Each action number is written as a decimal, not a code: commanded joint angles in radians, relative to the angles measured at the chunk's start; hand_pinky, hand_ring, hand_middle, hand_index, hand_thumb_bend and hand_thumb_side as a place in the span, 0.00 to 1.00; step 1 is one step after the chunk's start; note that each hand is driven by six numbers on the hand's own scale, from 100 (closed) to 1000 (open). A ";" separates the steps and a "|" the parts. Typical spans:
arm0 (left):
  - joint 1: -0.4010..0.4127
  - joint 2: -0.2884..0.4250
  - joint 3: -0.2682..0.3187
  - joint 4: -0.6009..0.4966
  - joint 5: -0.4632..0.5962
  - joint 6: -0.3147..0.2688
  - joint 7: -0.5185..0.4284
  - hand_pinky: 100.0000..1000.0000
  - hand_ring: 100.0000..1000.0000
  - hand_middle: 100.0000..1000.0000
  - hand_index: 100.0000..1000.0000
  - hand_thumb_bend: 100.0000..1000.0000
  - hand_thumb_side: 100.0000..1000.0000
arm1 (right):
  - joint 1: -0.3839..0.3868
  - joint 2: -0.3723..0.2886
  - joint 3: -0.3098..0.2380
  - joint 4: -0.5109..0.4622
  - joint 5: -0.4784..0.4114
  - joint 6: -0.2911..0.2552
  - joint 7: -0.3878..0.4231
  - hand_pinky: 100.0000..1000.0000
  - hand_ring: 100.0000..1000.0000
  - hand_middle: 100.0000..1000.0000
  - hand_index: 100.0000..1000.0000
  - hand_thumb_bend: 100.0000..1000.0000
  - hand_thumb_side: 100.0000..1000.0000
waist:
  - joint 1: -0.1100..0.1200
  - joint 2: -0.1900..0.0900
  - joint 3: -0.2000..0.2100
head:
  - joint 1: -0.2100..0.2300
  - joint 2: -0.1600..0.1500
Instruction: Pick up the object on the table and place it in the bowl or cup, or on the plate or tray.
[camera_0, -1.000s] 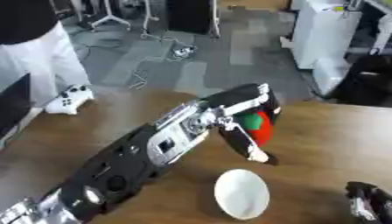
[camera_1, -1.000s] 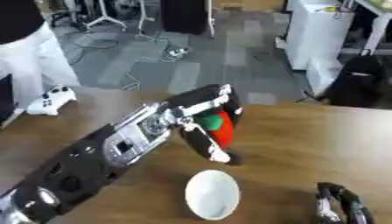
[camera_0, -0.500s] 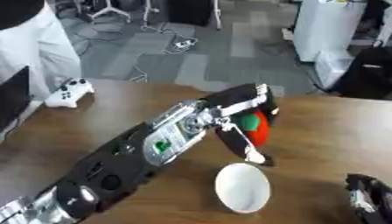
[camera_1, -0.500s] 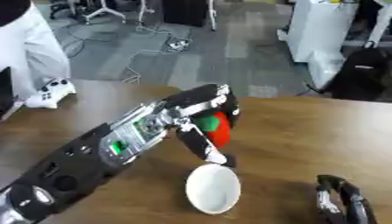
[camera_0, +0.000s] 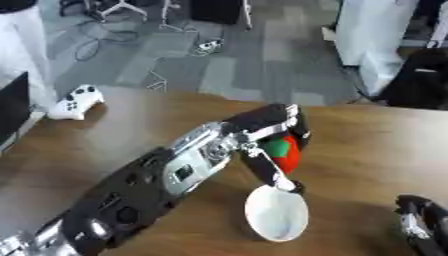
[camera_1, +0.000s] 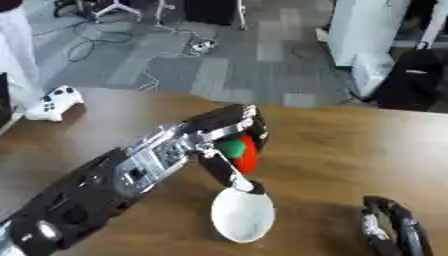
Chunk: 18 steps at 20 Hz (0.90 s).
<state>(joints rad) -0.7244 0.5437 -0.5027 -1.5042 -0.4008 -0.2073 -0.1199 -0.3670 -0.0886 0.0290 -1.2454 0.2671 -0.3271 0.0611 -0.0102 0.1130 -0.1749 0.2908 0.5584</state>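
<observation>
We look down on a brown wooden table (camera_0: 376, 150) with a grey carpeted floor beyond its far edge, where cables lie loose. A white game controller (camera_0: 74, 101) sits on the table well off to the left of our working arm.

Our left hand (camera_0: 267, 132) reaches in from the lower left across the middle of the table. Its fingers (camera_0: 278, 116) curl over the top of a red ball with a green patch (camera_0: 284, 150), and the thumb (camera_0: 267, 170) runs down along the near side of it, so the hand is clamped around the ball. The ball is held well off the table.

Below the thumb tip, a white bowl (camera_0: 276, 213) stands on the table. The thumb tip shows against its far rim; the ball is in the air over the bowl, not in it.

Our right hand (camera_1: 392, 231) shows at the lower right corner, well apart from the bowl, fingers relaxed and holding nothing.
</observation>
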 joint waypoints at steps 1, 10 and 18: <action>-0.006 0.003 -0.008 0.020 -0.023 -0.030 0.016 0.41 0.00 0.05 0.24 0.57 0.00 | -0.017 -0.019 -0.002 -0.020 -0.005 -0.003 0.000 0.90 0.71 0.45 0.68 0.00 0.34 | 0.001 -0.010 0.000 | -0.007 0.008; -0.011 -0.009 -0.066 0.100 -0.044 -0.112 -0.013 0.43 0.00 0.05 0.24 0.56 0.00 | -0.019 -0.038 0.001 -0.025 -0.007 -0.004 0.004 0.90 0.71 0.45 0.68 0.00 0.33 | 0.018 -0.012 0.009 | -0.007 0.031; -0.009 -0.014 -0.087 0.116 -0.032 -0.130 -0.035 0.44 0.00 0.05 0.24 0.56 0.00 | -0.047 -0.036 0.012 -0.097 -0.035 -0.006 0.014 0.89 0.71 0.46 0.68 0.00 0.34 | 0.016 -0.013 0.003 | -0.007 0.038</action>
<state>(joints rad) -0.7188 0.5256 -0.5943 -1.3813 -0.4332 -0.3346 -0.1511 -0.3926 -0.1151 0.0404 -1.3126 0.2365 -0.3332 0.0715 0.0087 0.1133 -0.1705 0.2902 0.5963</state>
